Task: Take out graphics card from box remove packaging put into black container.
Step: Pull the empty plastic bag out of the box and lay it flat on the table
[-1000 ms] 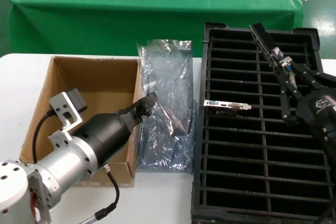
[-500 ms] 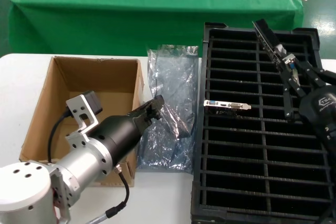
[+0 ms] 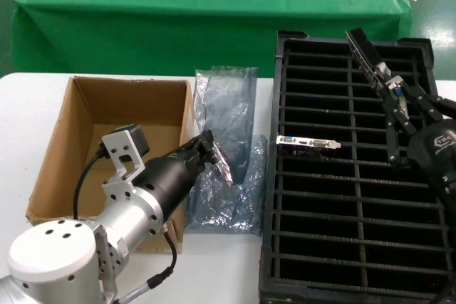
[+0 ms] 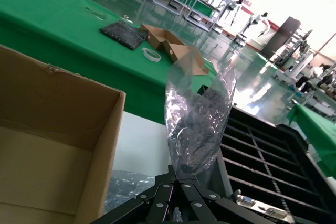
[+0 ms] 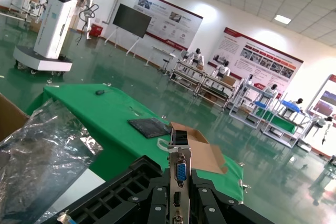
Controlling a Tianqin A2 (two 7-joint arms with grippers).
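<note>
- The left gripper [image 3: 214,149] hangs between the brown corrugated cardboard box [image 3: 100,115] and the large black slotted plastic container [image 3: 356,176], its fingers pressed together on one end of the crinkly translucent grey-blue plastic bag [image 3: 228,147].
- In the left wrist view the bag [image 4: 199,124] stands up from the pinched fingers [image 4: 176,195] like a crumpled cone (another plastic bag lies on the white surface [image 3: 214,268] beside the box).
- The right gripper [image 3: 399,115] is over the far right part of the black container, clamped on a flat dark graphics card with a silver metal bracket [image 3: 367,58], which is tilted and raised above the slot rows.
- The right wrist view shows that card's bracket [image 5: 180,174] with its blue port upright between the gripper's fingers [image 5: 157,203].
- A second card of the same kind [image 3: 308,143] sits in a slot row on the left half of the container, its bracket facing up.
- Beyond the white surface stands a table draped in green cloth [image 3: 206,12].
</note>
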